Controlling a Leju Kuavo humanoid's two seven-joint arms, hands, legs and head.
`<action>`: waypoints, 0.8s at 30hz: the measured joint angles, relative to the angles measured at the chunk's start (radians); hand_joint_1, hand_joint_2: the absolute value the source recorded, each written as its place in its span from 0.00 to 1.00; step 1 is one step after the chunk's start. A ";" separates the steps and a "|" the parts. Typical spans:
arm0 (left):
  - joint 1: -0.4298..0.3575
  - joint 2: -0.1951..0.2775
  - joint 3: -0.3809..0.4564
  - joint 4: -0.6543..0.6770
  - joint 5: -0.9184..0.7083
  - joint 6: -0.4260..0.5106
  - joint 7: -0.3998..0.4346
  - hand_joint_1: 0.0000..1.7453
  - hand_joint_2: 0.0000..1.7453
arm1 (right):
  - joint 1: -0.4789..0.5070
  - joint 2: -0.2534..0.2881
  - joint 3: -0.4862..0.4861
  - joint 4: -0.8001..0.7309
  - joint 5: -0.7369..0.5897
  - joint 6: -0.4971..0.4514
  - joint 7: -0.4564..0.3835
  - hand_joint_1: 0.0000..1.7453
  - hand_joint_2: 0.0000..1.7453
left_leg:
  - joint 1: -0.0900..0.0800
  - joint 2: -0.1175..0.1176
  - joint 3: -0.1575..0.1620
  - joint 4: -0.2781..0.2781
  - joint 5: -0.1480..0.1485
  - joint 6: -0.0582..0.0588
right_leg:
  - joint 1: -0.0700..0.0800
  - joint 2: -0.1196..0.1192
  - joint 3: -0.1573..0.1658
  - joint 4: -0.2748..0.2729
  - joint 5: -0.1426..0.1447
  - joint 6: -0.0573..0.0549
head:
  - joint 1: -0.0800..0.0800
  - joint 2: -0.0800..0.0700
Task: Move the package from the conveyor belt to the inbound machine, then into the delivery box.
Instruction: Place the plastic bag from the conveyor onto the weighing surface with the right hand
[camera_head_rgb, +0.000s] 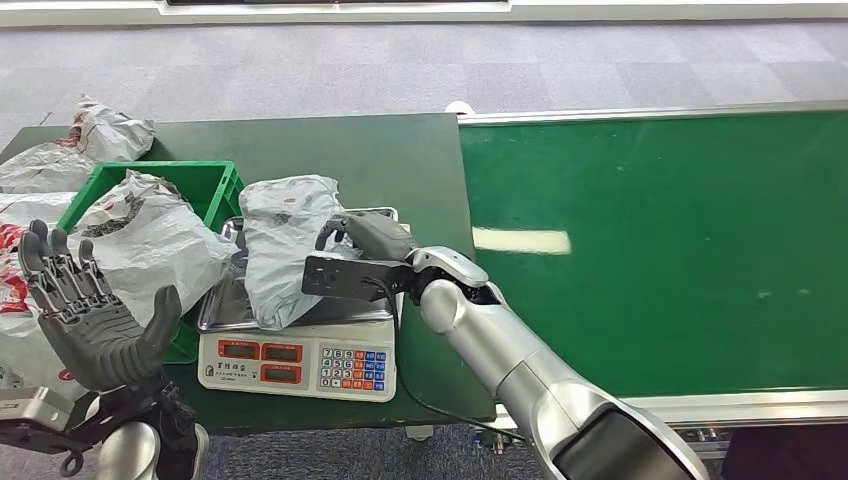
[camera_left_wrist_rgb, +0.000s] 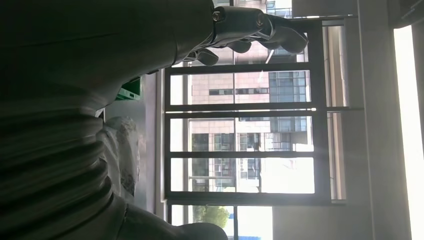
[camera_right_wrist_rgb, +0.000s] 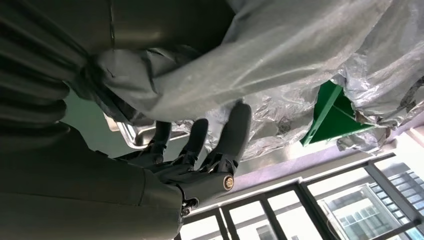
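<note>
A grey plastic package (camera_head_rgb: 285, 240) lies on the steel tray of the inbound machine (camera_head_rgb: 300, 362), a white scale with red displays and a keypad. My right hand (camera_head_rgb: 365, 240) reaches in from the right and touches the package's right side. In the right wrist view the dark fingers (camera_right_wrist_rgb: 235, 130) press against the crinkled package (camera_right_wrist_rgb: 280, 55) above the tray's rim (camera_right_wrist_rgb: 127, 135), with the thumb on the package's other side. My left hand (camera_head_rgb: 85, 310) is raised at the left, palm up and fingers spread, holding nothing; its fingers (camera_left_wrist_rgb: 260, 27) stand against a window.
A green delivery box (camera_head_rgb: 205, 180) left of the scale holds a white bag (camera_head_rgb: 150, 235); its corner (camera_right_wrist_rgb: 330, 112) shows past the package. More bags (camera_head_rgb: 95, 140) lie on the dark green table (camera_head_rgb: 380, 160). The green conveyor belt (camera_head_rgb: 650, 250) runs along the right.
</note>
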 joint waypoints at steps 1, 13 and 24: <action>0.000 0.000 0.000 0.000 0.000 0.000 0.000 0.00 1.00 | -0.002 0.000 -0.002 0.004 -0.012 0.009 -0.004 0.00 0.00 | 0.000 0.000 0.000 0.000 0.000 0.000 | 0.000 0.000 0.000 0.000 0.000 0.000 | 0.000 0.000; 0.000 0.000 0.001 0.002 -0.006 0.000 0.000 0.00 1.00 | -0.006 0.000 -0.016 0.029 -0.023 0.021 -0.010 0.00 0.00 | 0.000 0.000 0.000 0.000 0.000 0.000 | 0.000 0.000 0.000 0.000 0.000 0.000 | 0.000 0.000; -0.004 0.000 0.001 0.014 -0.009 -0.011 0.000 0.00 1.00 | -0.007 -0.003 -0.056 0.028 -0.136 0.139 -0.042 0.00 0.00 | 0.000 0.000 0.000 0.000 0.000 0.000 | 0.000 0.000 0.000 0.000 0.000 0.000 | 0.000 0.000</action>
